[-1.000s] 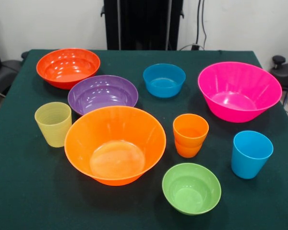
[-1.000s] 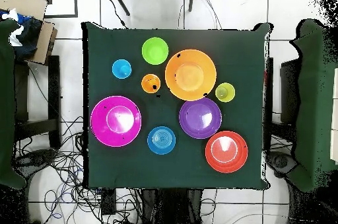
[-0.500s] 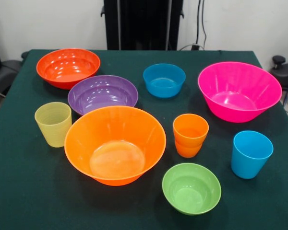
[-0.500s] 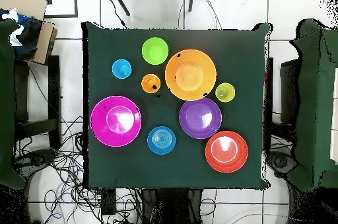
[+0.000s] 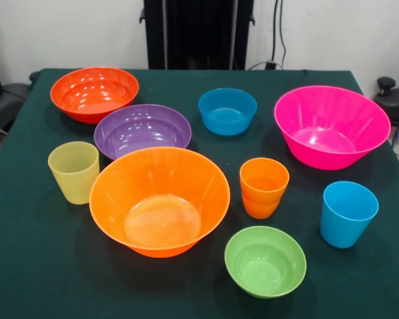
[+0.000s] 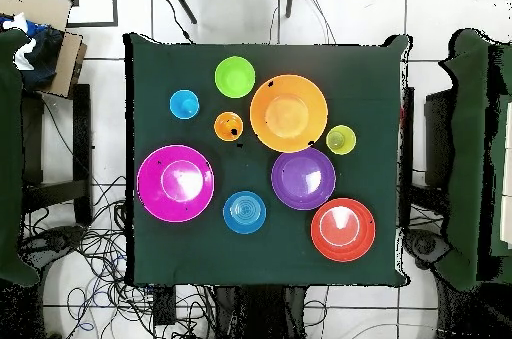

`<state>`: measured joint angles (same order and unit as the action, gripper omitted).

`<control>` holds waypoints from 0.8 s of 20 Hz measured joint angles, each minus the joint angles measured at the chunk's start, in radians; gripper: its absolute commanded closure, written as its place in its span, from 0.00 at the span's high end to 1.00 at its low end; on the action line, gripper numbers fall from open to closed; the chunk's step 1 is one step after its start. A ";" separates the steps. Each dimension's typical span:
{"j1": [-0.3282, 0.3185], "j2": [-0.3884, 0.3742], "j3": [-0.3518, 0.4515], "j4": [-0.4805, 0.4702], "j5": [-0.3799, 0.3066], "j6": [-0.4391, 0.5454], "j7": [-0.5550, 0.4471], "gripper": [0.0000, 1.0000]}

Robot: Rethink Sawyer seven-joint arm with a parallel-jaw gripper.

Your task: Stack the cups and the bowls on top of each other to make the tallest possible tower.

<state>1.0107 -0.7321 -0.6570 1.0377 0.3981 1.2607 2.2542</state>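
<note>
In the front view, the lime green bowl (image 5: 265,260) stands nearest the camera, upright and empty on the dark green surface (image 5: 46,266). Just behind it stands the orange cup (image 5: 263,187); a seam across its wall suggests two cups nested, though this cannot be confirmed. To the right of both, near the surface edge, the sky blue cup (image 5: 347,213) stands upright and apart from everything else.

The large orange bowl (image 5: 159,200) occupies the near centre, left of the orange cup. The ribbed yellow-green cup (image 5: 74,171) stands just beside its left rim, with a narrow gap visible between them.

Behind the large orange bowl, the purple bowl (image 5: 142,129) sits so close that their rims overlap in the front view; the overhead view shows them just beside each other. The hot pink bowl (image 5: 331,125) stands in the right mid-field, well apart from the sky blue cup.

Farther back, the blue bowl (image 5: 227,111) stands between the purple and hot pink bowls. The red-orange bowl (image 5: 94,93) is farthest, at the back left, near the purple bowl.

All bowls rest separately and open side up; no tower is assembled. The overhead view confirms this layout.

The hand appears in neither view, so its state cannot be told.
</note>
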 measured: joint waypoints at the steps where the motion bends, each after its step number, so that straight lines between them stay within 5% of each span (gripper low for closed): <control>1: 0.000 0.000 0.000 0.000 0.000 0.000 0.000 0.00; 16: 0.013 -0.005 0.000 0.001 0.004 0.000 0.009 0.00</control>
<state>1.0237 -0.7367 -0.6569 1.0390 0.4023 1.2605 2.2630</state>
